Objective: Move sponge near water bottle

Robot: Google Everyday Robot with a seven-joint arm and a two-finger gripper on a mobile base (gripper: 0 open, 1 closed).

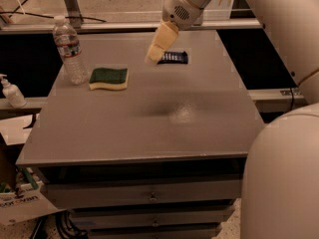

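Observation:
The sponge (108, 78), dark green on top over pale yellow foam, lies flat on the grey table (149, 118) at the back left. The water bottle (69, 50), clear with a white cap and a red-and-white label, stands upright just left of the sponge, a small gap between them. My gripper (155, 53) hangs in the air to the right of the sponge and above the table, clear of it and holding nothing. It is close to the left end of a flat black snack bar.
A small white pump bottle (11, 91) stands on a lower ledge left of the table. My arm (279, 29) reaches in from the right and fills the right side of the view. Drawers sit under the table's front edge.

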